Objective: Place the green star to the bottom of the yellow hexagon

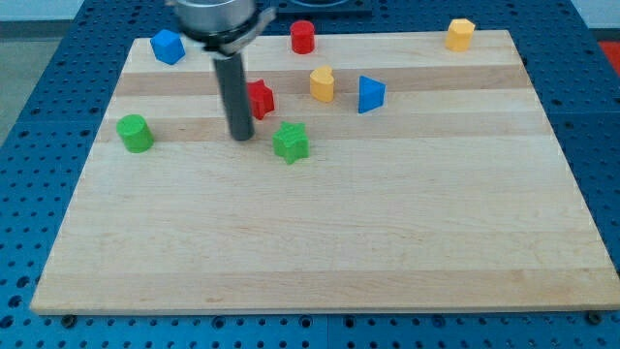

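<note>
The green star (291, 142) lies on the wooden board a little left of the middle, in the upper half. The yellow hexagon (460, 34) sits far off at the view's top right corner of the board. My tip (241, 137) rests on the board just left of the green star, a short gap apart from it. The rod rises straight up from the tip and partly hides the red star (261, 98) behind it.
A yellow heart-like block (323, 84) and a blue triangle (369, 94) lie up and right of the green star. A red cylinder (303, 37) is at the top middle, a blue block (168, 47) at the top left, a green cylinder (135, 133) at the left.
</note>
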{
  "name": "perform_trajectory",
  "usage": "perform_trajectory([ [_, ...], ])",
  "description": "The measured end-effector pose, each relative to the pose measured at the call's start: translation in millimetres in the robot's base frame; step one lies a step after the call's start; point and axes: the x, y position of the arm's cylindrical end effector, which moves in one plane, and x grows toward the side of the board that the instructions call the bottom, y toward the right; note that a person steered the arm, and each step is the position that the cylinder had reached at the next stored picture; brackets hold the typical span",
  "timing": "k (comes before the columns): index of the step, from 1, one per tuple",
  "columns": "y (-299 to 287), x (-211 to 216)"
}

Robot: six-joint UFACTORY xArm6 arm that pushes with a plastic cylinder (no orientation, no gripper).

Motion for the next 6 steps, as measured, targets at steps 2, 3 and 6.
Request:
perform_trajectory([
  [2,92,11],
  [3,154,-1],
  [6,140,44],
])
